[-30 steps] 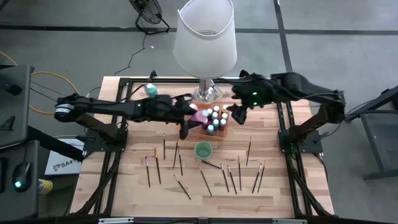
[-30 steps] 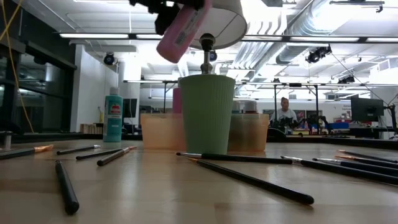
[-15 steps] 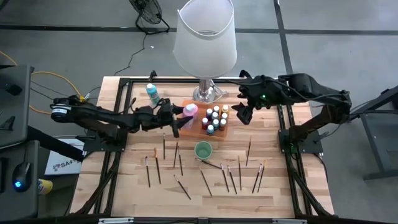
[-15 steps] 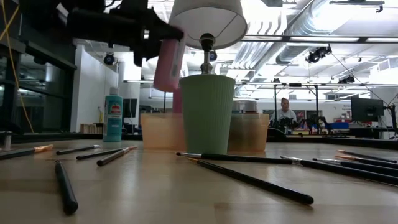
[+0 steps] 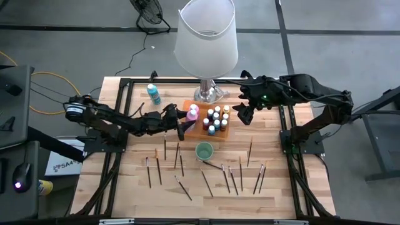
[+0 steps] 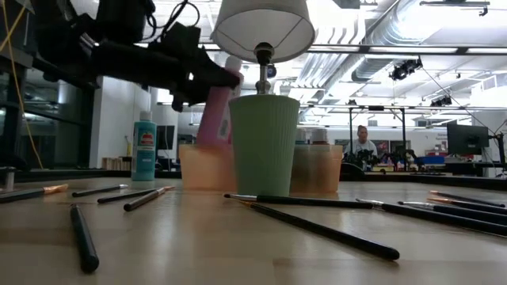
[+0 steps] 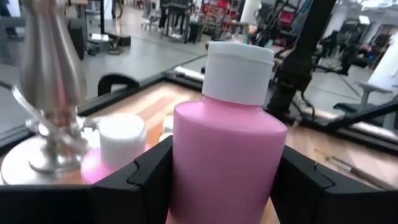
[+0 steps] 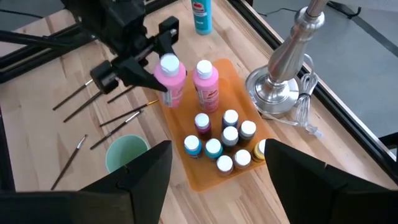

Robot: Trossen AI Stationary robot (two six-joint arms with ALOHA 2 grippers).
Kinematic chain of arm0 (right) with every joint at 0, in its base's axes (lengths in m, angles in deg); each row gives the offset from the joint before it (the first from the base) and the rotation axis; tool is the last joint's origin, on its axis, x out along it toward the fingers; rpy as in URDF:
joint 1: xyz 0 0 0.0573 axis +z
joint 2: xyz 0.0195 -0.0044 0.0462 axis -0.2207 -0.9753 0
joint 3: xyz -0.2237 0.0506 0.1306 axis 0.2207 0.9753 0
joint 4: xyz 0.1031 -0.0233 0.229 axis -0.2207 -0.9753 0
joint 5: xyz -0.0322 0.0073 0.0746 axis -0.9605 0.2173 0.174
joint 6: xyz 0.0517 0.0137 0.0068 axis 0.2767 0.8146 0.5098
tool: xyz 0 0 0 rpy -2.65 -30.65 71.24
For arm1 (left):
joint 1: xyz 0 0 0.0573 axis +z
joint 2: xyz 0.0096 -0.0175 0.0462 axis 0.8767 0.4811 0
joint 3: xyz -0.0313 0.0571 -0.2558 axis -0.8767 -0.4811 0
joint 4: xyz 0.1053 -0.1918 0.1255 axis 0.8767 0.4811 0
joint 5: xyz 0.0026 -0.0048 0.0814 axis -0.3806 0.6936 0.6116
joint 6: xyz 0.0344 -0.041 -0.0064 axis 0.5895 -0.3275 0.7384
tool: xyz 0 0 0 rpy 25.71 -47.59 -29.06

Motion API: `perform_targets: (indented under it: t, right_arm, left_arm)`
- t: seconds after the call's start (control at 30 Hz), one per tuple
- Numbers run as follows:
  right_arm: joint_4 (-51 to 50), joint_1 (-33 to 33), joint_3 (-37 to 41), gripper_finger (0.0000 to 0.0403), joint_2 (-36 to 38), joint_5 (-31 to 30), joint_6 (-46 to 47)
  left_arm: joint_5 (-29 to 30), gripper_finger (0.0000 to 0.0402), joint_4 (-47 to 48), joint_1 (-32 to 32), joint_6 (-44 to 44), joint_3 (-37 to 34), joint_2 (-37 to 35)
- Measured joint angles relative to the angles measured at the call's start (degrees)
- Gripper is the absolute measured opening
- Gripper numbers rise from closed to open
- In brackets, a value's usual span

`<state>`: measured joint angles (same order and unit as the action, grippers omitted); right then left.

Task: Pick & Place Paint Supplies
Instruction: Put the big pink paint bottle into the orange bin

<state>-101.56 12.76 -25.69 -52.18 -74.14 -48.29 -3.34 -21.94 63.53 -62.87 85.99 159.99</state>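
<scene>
My left gripper [image 5: 182, 122] is shut on a tall pink bottle [image 7: 224, 155] with a white cap, at the left end of the orange tray [image 5: 195, 129]. A second pink bottle [image 8: 205, 84] stands in the tray beside it, with several small capped paint bottles [image 8: 225, 144]. A teal bottle [image 5: 152, 94] stands on the table at the far left. Several dark-handled brushes [image 5: 206, 178] lie on the near half. My right gripper [image 5: 242, 114] hangs open above the tray's right end, with nothing between its fingers. My left gripper pinches the pink bottle's body [image 7: 186, 168] between its two fingers [image 7: 146, 183], one on each side, below the shoulder. The fingers come in level from the table's left. The bottle is nearly upright, cap up, leaning a little. The tray wall [image 6: 202, 166] hides its base.
A big white-shaded lamp [image 5: 206, 37] stands on its metal base [image 5: 208, 94] just behind the tray. A green ribbed cup [image 5: 204, 150] stands in front of the tray. A dark frame [image 5: 125, 84] runs along the table's edges.
My left gripper has come down with the pink bottle toward the tray's left end and tipped level. The bottle, which hung high and slanted, now stands nearly upright, low beside the other pink bottle.
</scene>
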Motion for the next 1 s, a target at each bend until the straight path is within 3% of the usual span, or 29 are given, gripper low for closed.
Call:
perform_targets:
  t: [0.2, 0.57, 1.0]
  right_arm:
    - [0.0, 0.0, 0.0, 0.025, 0.0, 0.0, 0.5]
    - [0.0, 0.0, 0.0, 0.025, 0.0, -0.2, 1.5]
    - [0.0, 0.0, 0.0, 0.025, 0.0, -0.2, 1.5]
  left_arm:
    - [1.0, 0.0207, -7.9, 0.0, -0.4, 0.1, 7.0]
    - [1.6, 0.0207, -12.1, 0.0, -2.6, 0.1, 14.6]
    - [1.3, 0.0207, -12.2, 0.0, -3.1, 0.1, 15.8]
